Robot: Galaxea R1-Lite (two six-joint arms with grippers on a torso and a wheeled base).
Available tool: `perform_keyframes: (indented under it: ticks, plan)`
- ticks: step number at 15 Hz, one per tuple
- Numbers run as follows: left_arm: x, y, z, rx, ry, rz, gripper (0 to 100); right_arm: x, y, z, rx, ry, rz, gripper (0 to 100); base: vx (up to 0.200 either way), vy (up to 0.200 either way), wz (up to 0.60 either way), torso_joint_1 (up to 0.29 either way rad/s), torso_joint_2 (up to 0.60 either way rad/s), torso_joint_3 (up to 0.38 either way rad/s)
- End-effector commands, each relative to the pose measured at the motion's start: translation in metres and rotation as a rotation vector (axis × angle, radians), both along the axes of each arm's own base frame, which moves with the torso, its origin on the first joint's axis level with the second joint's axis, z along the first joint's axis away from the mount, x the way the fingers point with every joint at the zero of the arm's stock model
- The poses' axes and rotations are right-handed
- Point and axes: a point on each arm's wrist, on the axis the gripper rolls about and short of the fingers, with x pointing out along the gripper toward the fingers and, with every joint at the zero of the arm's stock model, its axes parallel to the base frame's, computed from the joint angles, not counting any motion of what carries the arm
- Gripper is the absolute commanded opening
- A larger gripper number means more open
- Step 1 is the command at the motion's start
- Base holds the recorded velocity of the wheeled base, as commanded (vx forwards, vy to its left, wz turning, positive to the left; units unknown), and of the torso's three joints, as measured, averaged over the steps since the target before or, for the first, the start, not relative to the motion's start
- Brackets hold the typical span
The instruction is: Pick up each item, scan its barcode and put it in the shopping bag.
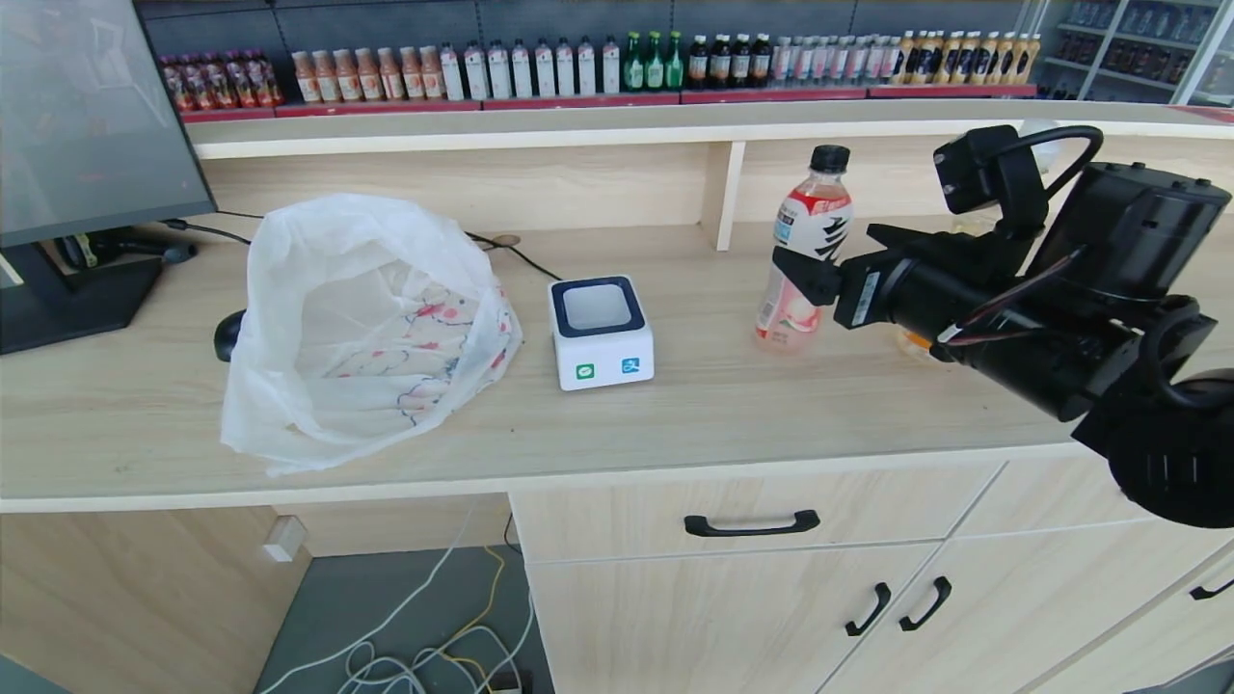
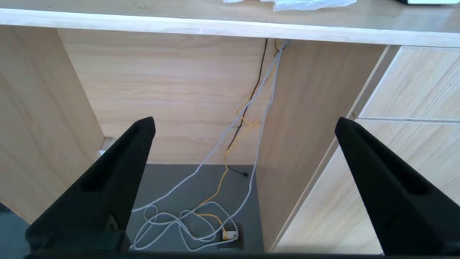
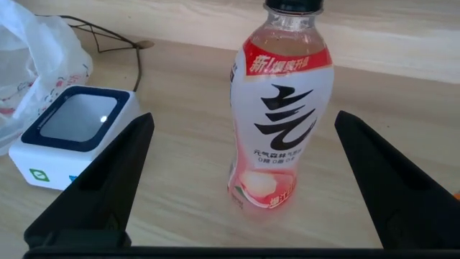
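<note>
Background: a shelf (image 1: 598, 96) along the back wall carries a long row of drink bottles. Below it runs the light wood bench (image 1: 675, 424), with drawers and cabinet doors under its right half.

Far left on the bench: a dark monitor (image 1: 87, 106) on its stand.

Left pincer (image 2: 244, 126): I read it as spread wide and holding nothing. It sits below the bench edge and faces the open recess under the bench, where loose cables (image 2: 208, 216) lie on the floor.

Shopping bag (image 1: 357, 318): white translucent plastic with a red and blue print, lying left of centre on the bench, mouth open. I cannot tell whether anything lies inside. A small dark rounded object (image 1: 228, 335) touches the bag's left side.

Scanner (image 1: 600, 331): a white cube with a dark-framed window on top, just right of the bag and apart from it. A cable (image 1: 525, 258) runs behind it toward the back of the bench.

Bottle (image 1: 808, 226): clear plastic, pink drink, black cap, red and white label. It stands upright on the bench, right of the scanner and well apart from it.

Right pincer (image 3: 241, 126): spread wide and level with the bottle's body. From the right wrist camera the bottle stands between the two fingers (image 3: 108, 187) with a gap on each side.
</note>
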Motion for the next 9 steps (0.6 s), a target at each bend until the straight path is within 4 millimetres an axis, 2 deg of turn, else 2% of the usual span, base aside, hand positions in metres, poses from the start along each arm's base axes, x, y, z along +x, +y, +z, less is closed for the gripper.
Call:
perform_keyframes:
  ticks: [1,9]
  plan:
    - [0.000,0.000,0.000,0.000,-0.001,0.001,100,0.011,-0.012,-0.005,0.004,0.012,-0.045,100,0.000,0.000,0.00,0.000,0.00,0.000]
    - [0.000,0.000,0.000,0.000,-0.001,0.001,100,0.022,-0.011,-0.013,0.026,0.040,-0.052,100,0.000,0.000,0.00,0.000,0.00,0.000]
